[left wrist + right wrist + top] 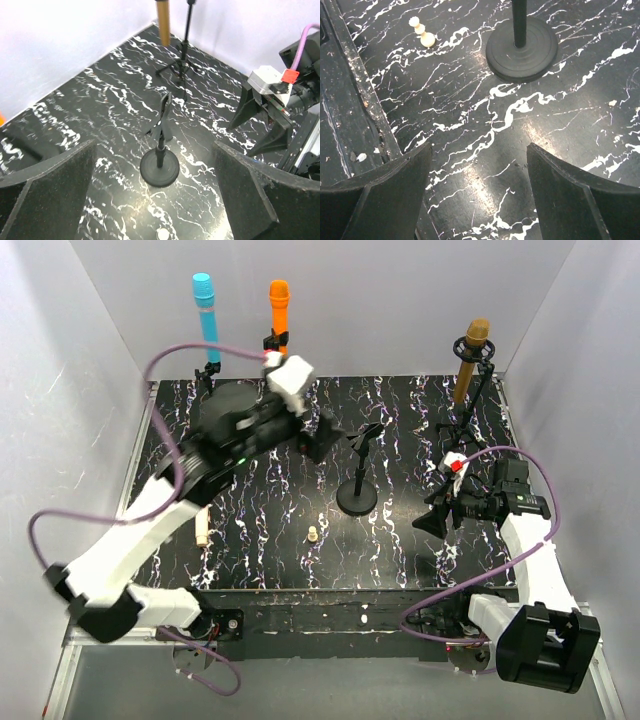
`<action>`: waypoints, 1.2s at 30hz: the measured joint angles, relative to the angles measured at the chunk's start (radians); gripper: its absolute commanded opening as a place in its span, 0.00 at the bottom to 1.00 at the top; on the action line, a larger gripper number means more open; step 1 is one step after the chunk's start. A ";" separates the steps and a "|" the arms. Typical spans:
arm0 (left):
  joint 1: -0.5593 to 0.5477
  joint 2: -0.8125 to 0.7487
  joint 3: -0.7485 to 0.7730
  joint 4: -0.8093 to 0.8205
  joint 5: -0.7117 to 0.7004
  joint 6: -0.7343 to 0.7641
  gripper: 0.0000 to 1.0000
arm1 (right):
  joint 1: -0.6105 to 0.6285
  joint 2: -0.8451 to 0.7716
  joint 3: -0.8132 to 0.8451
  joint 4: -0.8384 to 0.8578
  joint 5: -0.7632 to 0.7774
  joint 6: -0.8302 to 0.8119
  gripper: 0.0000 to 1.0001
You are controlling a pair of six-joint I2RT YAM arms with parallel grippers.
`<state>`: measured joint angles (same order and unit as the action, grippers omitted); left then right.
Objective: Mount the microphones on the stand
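Three microphones stand clipped upright in stands along the back: light blue [203, 305], orange [279, 308] and golden-brown [472, 360] [162, 22]. A pale beige microphone [202, 527] lies on the table, partly under my left arm. The round-based stand [358, 478] [159, 167] [521, 47] in the middle holds nothing in its clip. My left gripper [318, 438] [154, 147] hangs open just left of that stand, below the orange microphone, holding nothing. My right gripper [425, 512] [479, 150] is open and empty to the stand's right.
A tiny beige peg [312, 534] [422, 34] lies on the black marbled table [400, 540] in front of the round-based stand. White walls close in the back and both sides. The golden-brown microphone's tripod [182, 55] stands in the back right corner.
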<state>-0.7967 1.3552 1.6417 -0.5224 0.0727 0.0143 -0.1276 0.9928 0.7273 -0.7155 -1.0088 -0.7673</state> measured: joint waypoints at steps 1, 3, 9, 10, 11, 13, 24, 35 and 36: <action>0.002 -0.073 -0.053 0.014 -0.025 -0.013 0.98 | -0.008 0.004 0.000 -0.006 0.000 -0.008 0.83; 0.006 -0.214 -0.155 0.036 -0.077 -0.039 0.98 | -0.029 0.005 0.000 -0.020 -0.002 -0.023 0.83; 0.015 -0.468 -0.351 -0.003 -0.226 -0.098 0.98 | -0.092 -0.015 -0.005 -0.034 -0.037 -0.048 0.83; 0.015 -0.484 -0.373 -0.014 -0.250 -0.105 0.98 | -0.101 -0.021 -0.005 -0.038 -0.045 -0.050 0.83; 0.015 -0.496 -0.394 -0.026 -0.274 -0.111 0.98 | -0.108 -0.026 -0.005 -0.039 -0.050 -0.051 0.83; 0.015 -0.507 -0.433 -0.054 -0.322 -0.121 0.98 | -0.121 -0.032 -0.005 -0.040 -0.060 -0.052 0.83; 0.077 -0.471 -0.550 -0.130 -0.436 -0.174 0.98 | -0.140 -0.045 -0.006 -0.045 -0.076 -0.052 0.83; 0.613 -0.354 -0.699 -0.092 -0.276 -0.190 0.98 | -0.140 -0.080 -0.005 -0.046 -0.075 -0.051 0.83; 0.648 -0.330 -0.716 -0.084 -0.265 -0.190 0.98 | -0.140 -0.081 -0.005 -0.046 -0.075 -0.051 0.83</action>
<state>-0.1486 1.0252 0.9253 -0.6064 -0.1921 -0.1761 -0.2676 0.9115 0.7219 -0.7612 -1.0836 -0.8185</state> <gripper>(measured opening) 0.981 0.829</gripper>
